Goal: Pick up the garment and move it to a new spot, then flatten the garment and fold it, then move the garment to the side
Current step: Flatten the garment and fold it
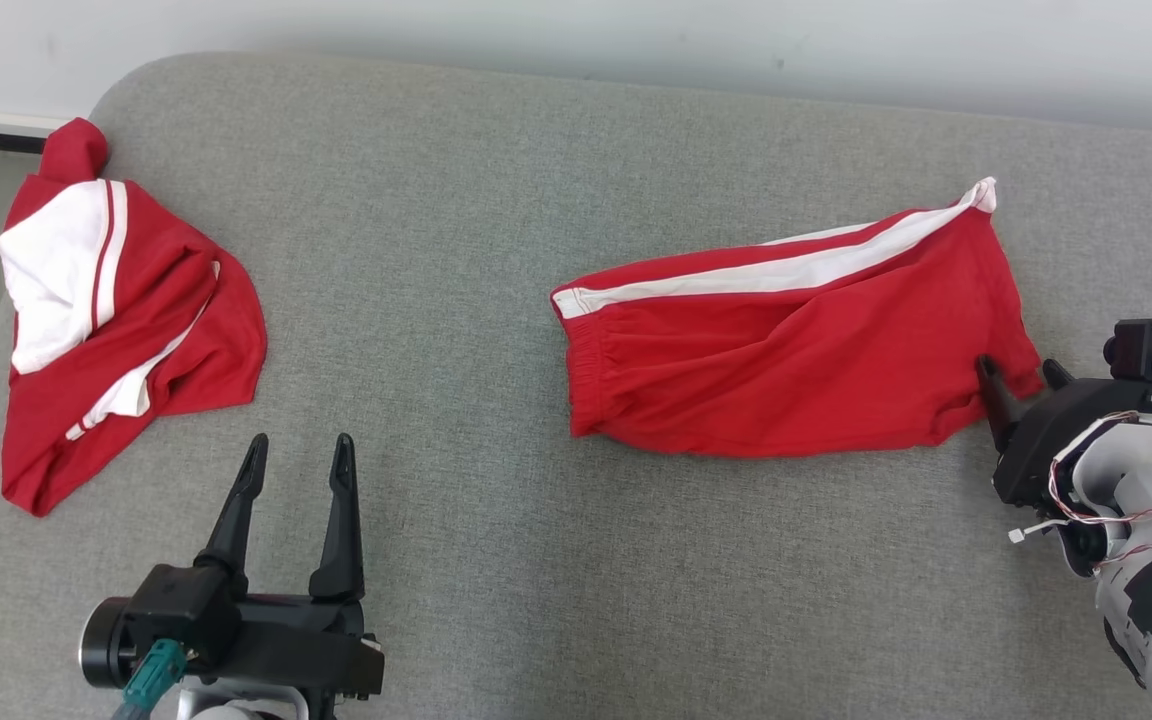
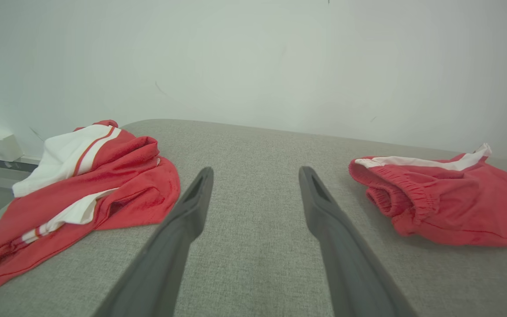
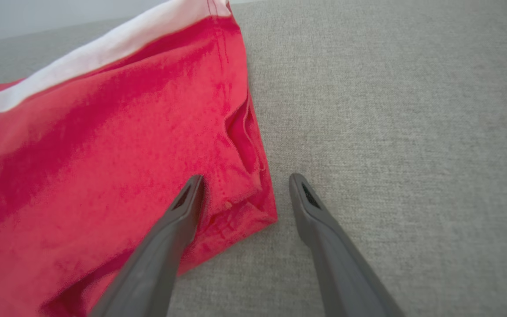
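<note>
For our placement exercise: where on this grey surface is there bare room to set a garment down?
Free: the wide strip between the crumpled garment and the red shorts, beyond the left end effector. Crowded: the shorts' right corner, at the right end effector.
</note>
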### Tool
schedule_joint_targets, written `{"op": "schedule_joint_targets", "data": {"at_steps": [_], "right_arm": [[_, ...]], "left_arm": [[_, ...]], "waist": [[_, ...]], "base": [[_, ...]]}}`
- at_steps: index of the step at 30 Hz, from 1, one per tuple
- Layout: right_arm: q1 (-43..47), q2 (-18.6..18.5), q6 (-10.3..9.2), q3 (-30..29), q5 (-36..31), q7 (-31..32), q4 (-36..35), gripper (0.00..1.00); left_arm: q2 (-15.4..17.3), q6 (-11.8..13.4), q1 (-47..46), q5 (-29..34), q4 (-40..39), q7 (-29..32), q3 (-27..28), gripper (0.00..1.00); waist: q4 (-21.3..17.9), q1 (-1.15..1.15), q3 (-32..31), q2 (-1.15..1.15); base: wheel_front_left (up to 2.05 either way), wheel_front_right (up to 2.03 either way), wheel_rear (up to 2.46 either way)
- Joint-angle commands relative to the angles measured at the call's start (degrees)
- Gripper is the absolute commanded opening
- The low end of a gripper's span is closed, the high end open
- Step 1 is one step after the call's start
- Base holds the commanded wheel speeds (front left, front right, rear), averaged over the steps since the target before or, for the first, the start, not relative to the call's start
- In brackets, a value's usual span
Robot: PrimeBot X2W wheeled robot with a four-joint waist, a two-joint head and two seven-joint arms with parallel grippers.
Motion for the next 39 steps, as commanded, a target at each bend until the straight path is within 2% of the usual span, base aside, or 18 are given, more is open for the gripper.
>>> {"op": "schedule_joint_targets", "data": {"at_steps": [1, 2, 3, 14, 22, 30, 39], "right_arm": [[0.47, 0.72, 0.06, 0.18, 0.77, 0.24, 0.67, 0.72], [0.38, 0.92, 0.06, 0.32, 0.96, 0.19, 0.76, 0.2], [0.35, 1.12, 0.06, 0.46, 1.17, 0.02, 0.64, 0.0], [5.54, -0.45, 0.06, -0.55, 5.62, -3.95, -1.13, 0.0], [12.53, -5.29, 0.06, -1.13, 9.8, -5.9, -5.14, 0.0], [15.5, -10.08, 0.06, -2.83, 12.58, -6.88, -5.62, 0.0], [15.76, -9.22, 0.06, -1.05, 10.71, -9.21, -12.84, 0.0]], "left_arm": [[-0.23, -0.27, -0.13, 0.79, 0.17, -0.18, 0.08, 1.0], [-0.31, -0.37, -0.38, 0.75, 0.23, -0.18, -0.01, 1.0], [-0.36, -0.42, -0.55, 0.73, 0.29, -0.18, -0.08, 1.0], [-0.47, -1.01, 2.73, 0.24, 1.35, -0.18, -0.25, 1.0], [-0.48, -0.57, 5.88, -0.27, 0.75, -0.18, -0.01, 1.0], [-0.48, -0.65, 6.04, 0.21, 0.52, -0.18, 0.52, 1.0], [-0.49, -0.74, 7.2, 0.24, 0.37, -0.18, 1.28, 1.0]], "waist": [[0.31, 0.0, 0.26, 0.0], [0.4, 0.0, 0.32, 0.0], [0.45, 0.0, 0.32, 0.0], [-1.21, 0.0, -4.05, 0.0], [-4.43, 0.0, -7.43, 0.0], [-5.81, 0.0, -8.17, 0.0], [-6.97, 0.0, -9.47, 0.0]], "base": [[0.0, 0.0, 0.0], [0.0, 0.0, 0.0], [0.0, 0.0, 0.0], [0.0, 0.0, 0.0], [0.0, 0.0, 0.0], [0.0, 0.0, 0.0], [0.0, 0.0, 0.0]]}}
